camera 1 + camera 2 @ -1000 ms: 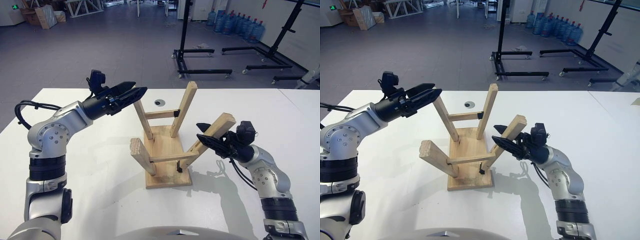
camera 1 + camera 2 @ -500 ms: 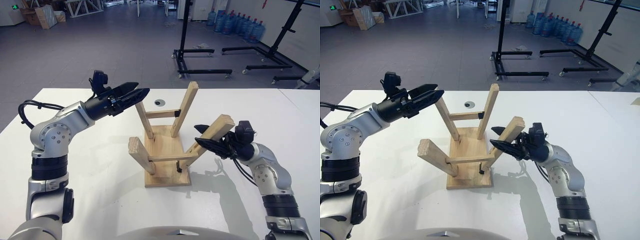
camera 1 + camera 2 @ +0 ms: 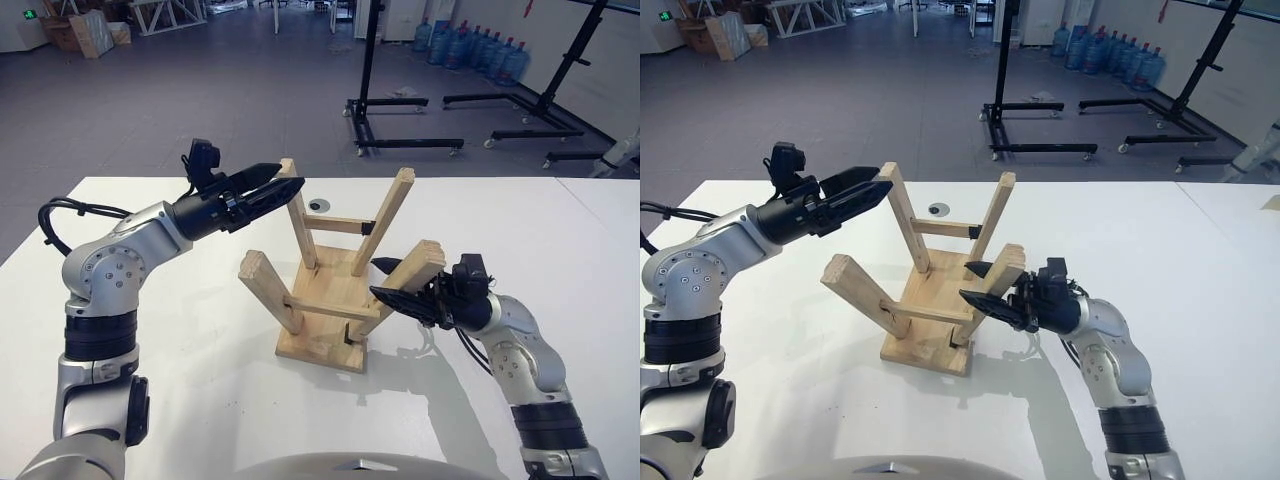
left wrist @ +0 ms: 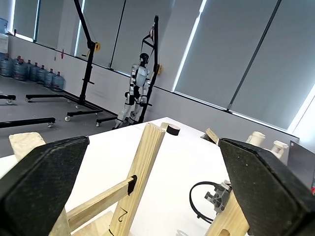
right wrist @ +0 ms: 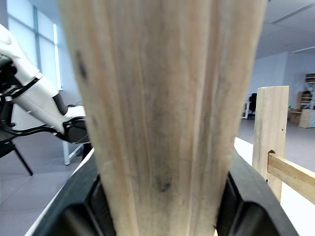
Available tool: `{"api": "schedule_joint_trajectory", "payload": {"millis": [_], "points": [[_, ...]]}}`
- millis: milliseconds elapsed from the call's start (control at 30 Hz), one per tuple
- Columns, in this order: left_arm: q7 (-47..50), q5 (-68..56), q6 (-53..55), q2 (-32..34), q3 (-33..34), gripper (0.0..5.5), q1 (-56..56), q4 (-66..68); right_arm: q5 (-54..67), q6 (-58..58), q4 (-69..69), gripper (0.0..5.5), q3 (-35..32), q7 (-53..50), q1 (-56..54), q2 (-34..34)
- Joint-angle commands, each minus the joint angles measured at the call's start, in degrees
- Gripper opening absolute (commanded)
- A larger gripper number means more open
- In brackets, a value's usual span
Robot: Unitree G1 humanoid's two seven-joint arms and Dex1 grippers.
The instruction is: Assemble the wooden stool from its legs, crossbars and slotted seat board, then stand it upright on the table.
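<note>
Right tool (image 3: 381, 278) clamps a square-cut, grainy wooden stool leg (image 3: 424, 259).

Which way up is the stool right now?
Upside down. Its seat board lies on the table and its legs stick up; the right gripper grips one leg.

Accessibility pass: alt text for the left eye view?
An upside-down wooden stool rests on a white table, legs up. The right gripper is shut on one leg; the open left gripper is beside the top of a far leg.
</note>
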Motion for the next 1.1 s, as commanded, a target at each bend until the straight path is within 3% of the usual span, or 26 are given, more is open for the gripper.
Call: {"api": "schedule_joint_trajectory", "payload": {"millis": [33, 233, 367, 533, 733, 1100], "points": [[5.47, 0.96, -0.15, -1.32, 0.73, 4.81, -3.51, -2.64, -3.24, -0.94, 0.45, 2.06, 0.73, -2.81, -0.03, 0.53], [15.91, 8.57, -6.02, -0.65, 4.14, 4.81, -14.11, -0.48, -7.47, -3.2, 6.38, 2.06, 2.3, -8.57, -7.7, 4.01], [15.64, 21.87, -10.23, 5.39, -3.88, 4.81, -17.93, -6.72, -10.33, -4.6, 10.86, 2.06, 3.15, -11.8, -12.2, 6.42], [11.84, 41.36, -23.39, 12.42, -15.32, 4.81, -7.78, -15.01, -13.2, -6.98, 14.62, 2.06, 4.23, -15.1, -12.98, 9.43], [12.93, 60.26, -40.5, 13.55, -21.65, 4.81, 2.85, -14.73, -12.89, -6.76, 14.37, 2.06, 4.78, -17.77, -13.74, 11.97], [10.44, 65.49, -46.83, 6.92, -24.75, 4.81, 10.58, -11.58, -14.46, -16.97, 15.96, 2.06, 5.39, -16.81, -5.04, 14.79]]}}
